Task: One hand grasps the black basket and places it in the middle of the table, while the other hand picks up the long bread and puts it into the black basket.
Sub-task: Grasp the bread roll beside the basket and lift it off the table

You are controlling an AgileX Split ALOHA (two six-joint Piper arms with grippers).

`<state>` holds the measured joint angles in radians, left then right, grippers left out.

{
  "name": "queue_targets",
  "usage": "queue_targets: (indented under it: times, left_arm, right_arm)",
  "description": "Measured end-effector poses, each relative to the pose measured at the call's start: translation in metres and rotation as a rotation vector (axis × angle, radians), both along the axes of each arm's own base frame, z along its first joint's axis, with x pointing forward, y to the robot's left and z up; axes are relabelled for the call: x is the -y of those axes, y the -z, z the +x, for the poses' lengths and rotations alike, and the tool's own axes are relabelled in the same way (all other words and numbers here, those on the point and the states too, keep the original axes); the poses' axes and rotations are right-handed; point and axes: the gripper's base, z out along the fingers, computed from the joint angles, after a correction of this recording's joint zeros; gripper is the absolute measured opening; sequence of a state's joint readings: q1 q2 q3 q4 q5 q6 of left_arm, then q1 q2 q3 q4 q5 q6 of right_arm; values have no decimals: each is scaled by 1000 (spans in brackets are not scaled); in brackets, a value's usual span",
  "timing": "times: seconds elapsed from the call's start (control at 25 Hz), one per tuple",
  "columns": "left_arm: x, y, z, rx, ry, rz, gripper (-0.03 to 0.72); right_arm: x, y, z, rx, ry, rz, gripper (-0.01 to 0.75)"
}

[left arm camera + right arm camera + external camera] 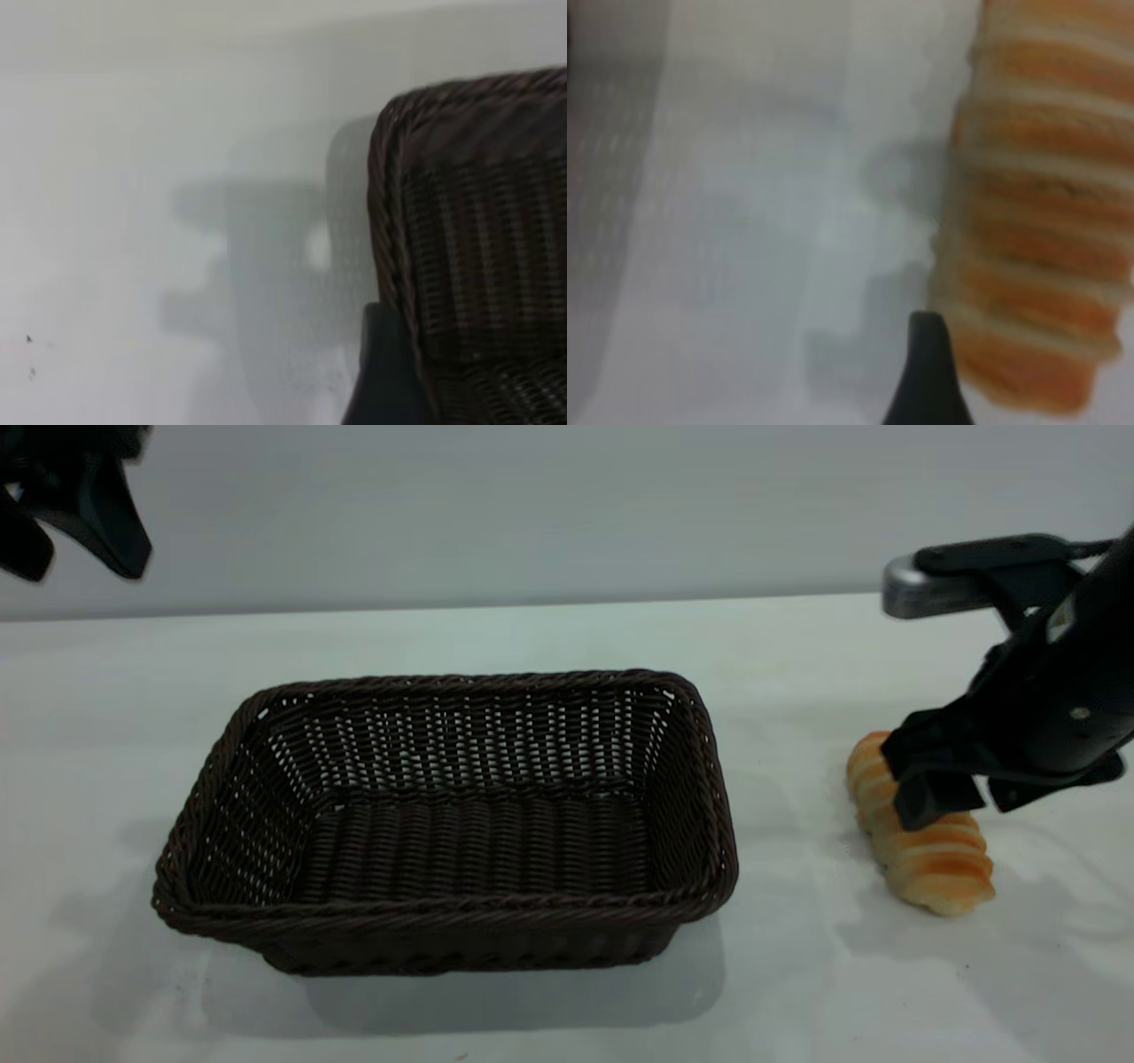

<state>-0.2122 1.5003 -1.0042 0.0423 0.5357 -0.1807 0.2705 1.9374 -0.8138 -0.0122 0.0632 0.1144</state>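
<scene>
The black basket (461,911) stands empty on the white table (549,633), a little left of centre. The long bread (941,866) lies on the table to its right, ribbed orange and cream. My right gripper (974,797) is down over the bread's middle, open, with one finger (930,799) on the bread's near side and the other past its far side. In the right wrist view one fingertip (926,367) sits right beside the bread (1036,221). My left gripper (71,558) hangs open and empty, high at the far left, to the left of the basket.
Bare white tabletop lies between the basket and the bread and along the front edge. A plain grey wall runs behind the table. The right arm's body (1063,691) slants down over the table's right side.
</scene>
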Motion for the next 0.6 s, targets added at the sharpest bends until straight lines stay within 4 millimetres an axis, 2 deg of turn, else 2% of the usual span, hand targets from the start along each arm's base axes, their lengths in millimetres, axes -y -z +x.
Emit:
queue_targets:
  times: [0.24,0.36,0.44,0.52,0.6]
  left_arm:
    - [-2,-17,-7,55,-3,-13,563]
    - [-2,-19,-8,59,-3,-14,563]
    - [-2,-18,-9,57,-3,-14,563]
    - [-2,-18,-9,54,-3,-13,563]
    - [-2,-18,-9,54,-3,-13,563]
  right_arm:
    - [-6,29,22,-67,-3,-20,587]
    - [-5,36,29,-81,5,-24,544]
    - [-1,37,31,-84,19,-24,474]
    - [6,38,33,-87,38,-24,365]
    - [11,38,34,-92,54,-24,214]
